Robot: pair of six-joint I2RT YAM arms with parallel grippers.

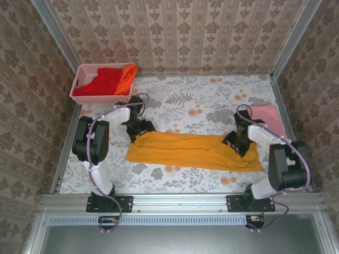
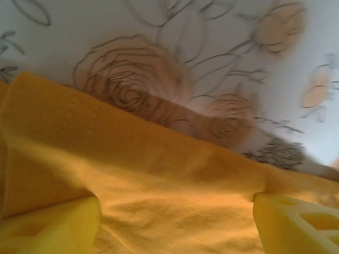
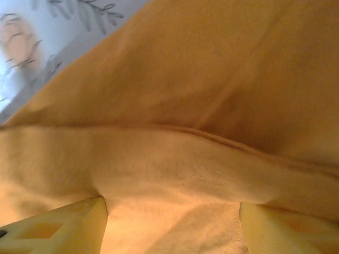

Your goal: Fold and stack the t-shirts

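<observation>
Across the floral tabletop [image 1: 185, 100], the golden-yellow t-shirt [image 1: 193, 151] stretches as a long strip from the left fingers [image 1: 139, 131] to the right fingers [image 1: 235, 142], both spread open over its ends. A shallow pinch could catch one layer and skew the fold.

— What colour is the spread t-shirt [image 1: 193, 151]?
— Golden-yellow, plain all over. The worktop [image 1: 212, 100] under it is pale grey-white, printed with grey leaves and peach-orange roses.
— And the basket [image 1: 100, 99]?
— A pink lattice, with a red t-shirt [image 1: 103, 82] and a bright orange t-shirt [image 1: 127, 76] in it. There is a pale pink t-shirt [image 1: 265, 114] too. The walls [image 1: 175, 32] carry a beige-and-brown damask print.
</observation>
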